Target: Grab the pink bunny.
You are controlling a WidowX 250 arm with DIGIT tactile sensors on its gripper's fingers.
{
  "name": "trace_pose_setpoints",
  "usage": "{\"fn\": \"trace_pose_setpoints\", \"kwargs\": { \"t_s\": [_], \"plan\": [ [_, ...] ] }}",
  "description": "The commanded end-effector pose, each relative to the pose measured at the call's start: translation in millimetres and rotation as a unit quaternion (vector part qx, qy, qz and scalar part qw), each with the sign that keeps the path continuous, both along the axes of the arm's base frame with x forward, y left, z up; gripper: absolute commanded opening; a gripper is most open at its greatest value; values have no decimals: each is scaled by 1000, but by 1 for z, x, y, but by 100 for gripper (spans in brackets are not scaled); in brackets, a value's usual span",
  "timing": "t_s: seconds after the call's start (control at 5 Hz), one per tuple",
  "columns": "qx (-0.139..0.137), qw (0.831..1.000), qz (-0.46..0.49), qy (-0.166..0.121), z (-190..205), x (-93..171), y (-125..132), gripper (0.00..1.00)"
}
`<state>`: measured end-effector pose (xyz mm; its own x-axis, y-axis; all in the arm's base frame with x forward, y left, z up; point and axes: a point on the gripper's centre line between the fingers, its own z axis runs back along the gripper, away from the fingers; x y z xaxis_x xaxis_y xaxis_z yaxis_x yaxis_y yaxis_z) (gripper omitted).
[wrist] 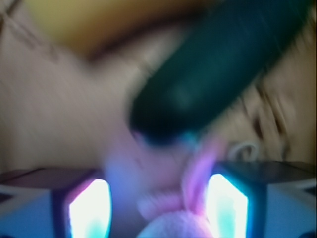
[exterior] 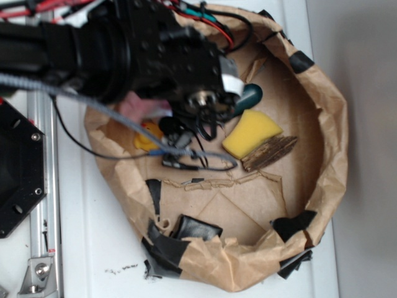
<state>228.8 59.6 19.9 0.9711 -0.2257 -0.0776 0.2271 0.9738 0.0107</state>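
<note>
Wrist view: spread hand (wrist: 158, 208) flanking the pink bunny (wrist: 171, 225), dark teal object (wrist: 208, 69) close ahead.

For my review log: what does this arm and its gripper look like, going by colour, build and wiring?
The arm is matte black and blocky, with visible screw holes on its housings. A grey braided cable runs along it, joined by black leads and red wires near the top. In the wrist view the gripper shows two dark-framed fingers whose inner pads look bright white with pink and cyan fringes; that view is blurred.

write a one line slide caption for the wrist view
Blurred wrist close-up: pink bunny between the gripper fingers, dark teal object beyond.
</note>
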Motion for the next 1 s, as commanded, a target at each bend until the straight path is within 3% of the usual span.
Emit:
{"fn": "trace_pose_setpoints", "kwargs": {
  "t_s": [0.0, 0.2, 0.4, 0.8],
  "plan": [
    [-15, 997, 10, -71, 79, 14, 1, 0],
    [-22, 995, 4, -95, 110, 21, -13, 0],
    [-27, 990, -2, -137, 124, 36, -33, 0],
    [-79, 988, 10, -129, 101, 40, -39, 0]
  ]
}}
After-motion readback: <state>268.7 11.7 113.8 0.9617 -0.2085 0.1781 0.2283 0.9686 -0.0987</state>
